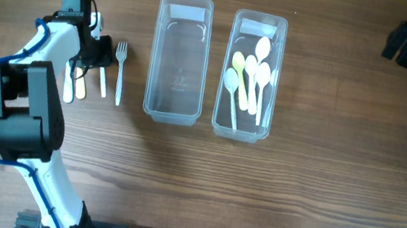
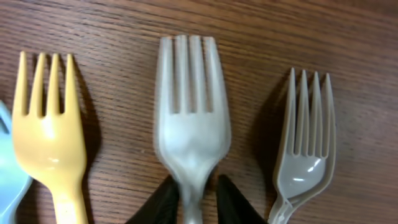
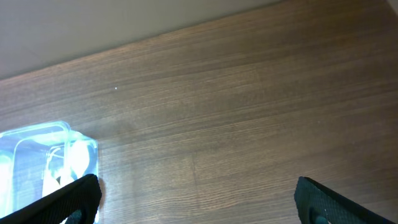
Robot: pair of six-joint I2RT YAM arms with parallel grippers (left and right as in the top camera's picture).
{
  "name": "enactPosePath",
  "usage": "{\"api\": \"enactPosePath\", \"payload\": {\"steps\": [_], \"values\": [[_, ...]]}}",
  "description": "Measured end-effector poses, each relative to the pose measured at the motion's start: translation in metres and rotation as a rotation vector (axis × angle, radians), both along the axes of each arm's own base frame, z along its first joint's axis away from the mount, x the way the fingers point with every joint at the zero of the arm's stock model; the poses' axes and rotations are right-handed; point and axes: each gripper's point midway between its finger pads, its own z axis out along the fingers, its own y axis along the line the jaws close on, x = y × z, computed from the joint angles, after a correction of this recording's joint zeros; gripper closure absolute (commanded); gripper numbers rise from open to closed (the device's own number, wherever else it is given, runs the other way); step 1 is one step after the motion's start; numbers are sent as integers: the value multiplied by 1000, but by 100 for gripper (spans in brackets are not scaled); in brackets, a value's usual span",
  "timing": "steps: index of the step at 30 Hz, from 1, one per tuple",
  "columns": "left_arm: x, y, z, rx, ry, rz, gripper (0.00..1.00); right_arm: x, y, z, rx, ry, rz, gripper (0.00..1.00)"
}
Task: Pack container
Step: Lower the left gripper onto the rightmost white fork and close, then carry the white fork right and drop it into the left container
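Two clear containers stand side by side: the left one point(image 1: 178, 58) is empty, the right one point(image 1: 251, 76) holds several white and pale yellow spoons point(image 1: 250, 72). Several plastic forks point(image 1: 120, 71) lie left of them. My left gripper point(image 1: 98, 53) is down among the forks. In the left wrist view its jaws point(image 2: 196, 202) close on the neck of a grey fork point(image 2: 191, 124) lying on the wood, between a yellow fork point(image 2: 50, 137) and a smaller grey fork point(image 2: 305, 155). My right gripper point(image 1: 402, 44) point(image 3: 202, 208) is wide open and empty, at the far right.
A light blue utensil point(image 2: 7, 174) shows at the left edge of the left wrist view. The spoon container's corner point(image 3: 37, 162) shows at the left of the right wrist view. The table is brown wood point(image 1: 299, 188).
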Motion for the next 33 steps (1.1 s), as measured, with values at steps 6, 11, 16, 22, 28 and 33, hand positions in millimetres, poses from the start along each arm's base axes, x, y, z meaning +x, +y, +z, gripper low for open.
{"api": "enactPosePath", "payload": {"steps": [6,11,16,22,28,33], "values": [[0,0,-1,-2,2,3,96,0,0,0,0,0,0,0],[-6,0,0,-1,31,4,96,0,0,0,0,0,0,0],[-16,4,12,26,80,11,96,0,0,0,0,0,0,0],[4,3,79,47,-74,7,93,0,0,0,0,0,0,0],[12,-53,146,8,-243,-112,91,0,0,0,0,0,0,0],[5,-129,150,-32,-253,-279,89,0,0,0,0,0,0,0]]}}
